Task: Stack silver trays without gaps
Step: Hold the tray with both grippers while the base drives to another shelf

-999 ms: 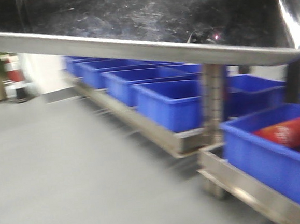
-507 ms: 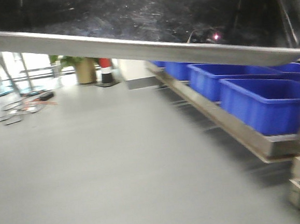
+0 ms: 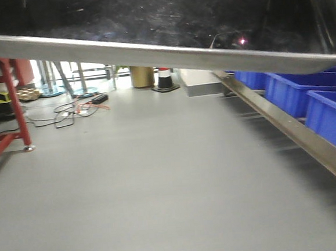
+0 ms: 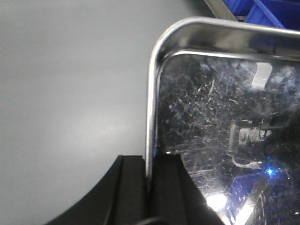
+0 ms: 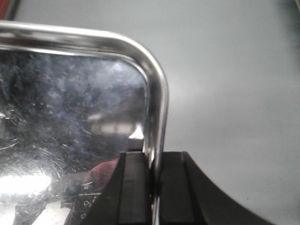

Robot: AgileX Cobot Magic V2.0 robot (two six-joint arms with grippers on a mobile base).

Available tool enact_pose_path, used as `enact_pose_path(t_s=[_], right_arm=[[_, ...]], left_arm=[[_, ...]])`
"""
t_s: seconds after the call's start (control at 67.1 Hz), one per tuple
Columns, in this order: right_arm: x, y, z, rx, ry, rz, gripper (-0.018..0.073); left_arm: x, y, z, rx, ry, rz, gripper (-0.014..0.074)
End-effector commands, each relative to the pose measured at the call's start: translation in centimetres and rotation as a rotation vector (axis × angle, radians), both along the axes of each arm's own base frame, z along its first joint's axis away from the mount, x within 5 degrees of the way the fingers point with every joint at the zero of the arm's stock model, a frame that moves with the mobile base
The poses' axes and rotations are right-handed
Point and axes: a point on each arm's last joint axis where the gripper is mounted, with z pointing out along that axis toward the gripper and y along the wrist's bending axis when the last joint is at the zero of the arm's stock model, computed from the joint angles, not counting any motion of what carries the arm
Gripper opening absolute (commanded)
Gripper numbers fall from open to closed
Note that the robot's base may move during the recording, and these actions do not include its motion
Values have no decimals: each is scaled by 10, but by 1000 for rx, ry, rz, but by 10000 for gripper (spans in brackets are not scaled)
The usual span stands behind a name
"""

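Floor point(image 3: 161, 190) fills most of the front view: smooth, pale grey, with a soft sheen. At its far left stands a red metal frame point(image 3: 11, 97) on a small foot. Loose cables point(image 3: 68, 113) lie beyond it, and a red, white and black cone point(image 3: 164, 79) sits near the back wall. Along the right runs a long steel rail point(image 3: 297, 141) carrying blue bins point(image 3: 330, 118). I hold the silver tray point(image 4: 225, 126) in the air above that floor, resting on nothing. Its dark scratched face and rolled rim span the top of the front view. It is shallow, with rounded corners and a mirror-like bottom covered in fine scratches that throw back bright glints. My left gripper point(image 4: 149, 161) is clamped on one side wall, one finger inside and one outside. My right gripper point(image 5: 153, 157) pinches the facing wall the same way, with the tray between them.
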Motion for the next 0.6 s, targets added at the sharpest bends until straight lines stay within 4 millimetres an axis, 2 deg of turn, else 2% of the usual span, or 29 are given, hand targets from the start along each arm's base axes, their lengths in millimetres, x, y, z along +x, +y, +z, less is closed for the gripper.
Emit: enact_pose_path(t_s=[0.0,0.581], right_arm=[[0,-2,4,1,-36,8,-3],[0,-2,4,1,-36,8,-3]], left_arm=[[0,2,5,-3,-38,-4,-15],[0,2,5,-3,-38,-4,-15]])
